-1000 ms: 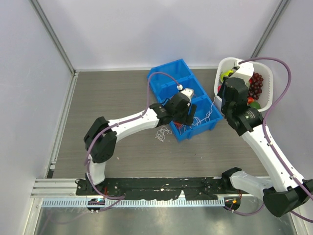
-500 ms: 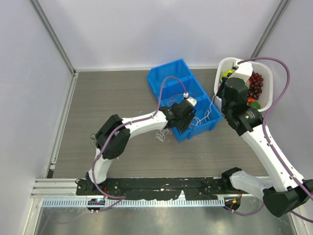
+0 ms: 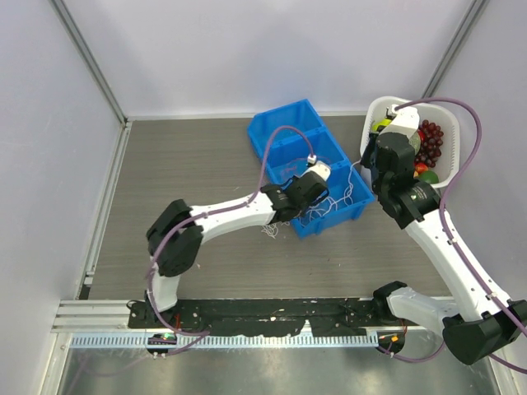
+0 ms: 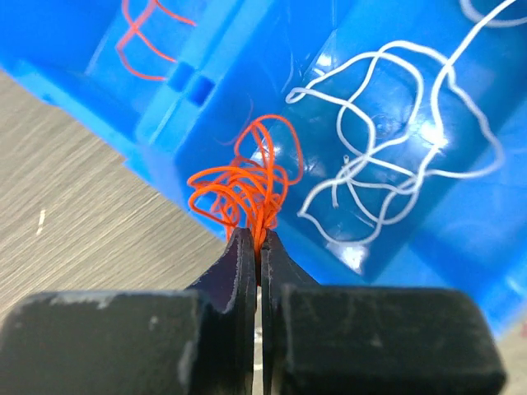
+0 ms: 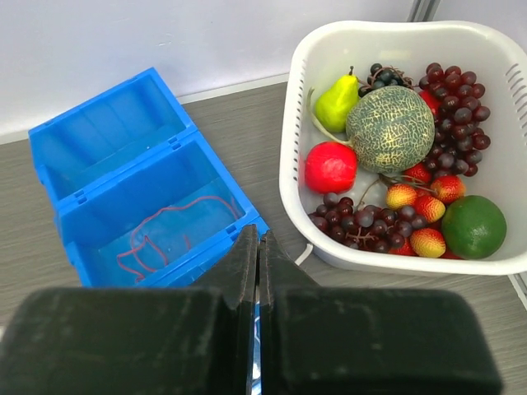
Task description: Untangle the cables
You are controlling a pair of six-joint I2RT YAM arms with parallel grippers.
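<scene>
Seen from the left wrist, my left gripper (image 4: 257, 234) is shut on a bunch of orange cable (image 4: 247, 185) at the near wall of the blue bin (image 4: 198, 107). A white cable (image 4: 395, 164) lies loose in the same compartment, to the right. In the top view the left gripper (image 3: 303, 202) reaches into the bin's near compartment (image 3: 362, 210). My right gripper (image 3: 367, 163) hangs above the bin's right edge, shut, and a white strand (image 3: 357, 177) rises to it. A pinkish cable (image 5: 165, 230) lies in the middle compartment. A short white end (image 5: 303, 253) shows beside the right fingers.
A white basket (image 3: 453, 148) of fruit stands at the back right, close to the right gripper. A small white cord tangle (image 3: 272, 224) lies on the table left of the bin. The bin's far compartment (image 3: 284, 123) holds nothing.
My left gripper has shut on the orange cable in the bin. The left arm's elbow swung forward and back again. The right arm barely moved.
</scene>
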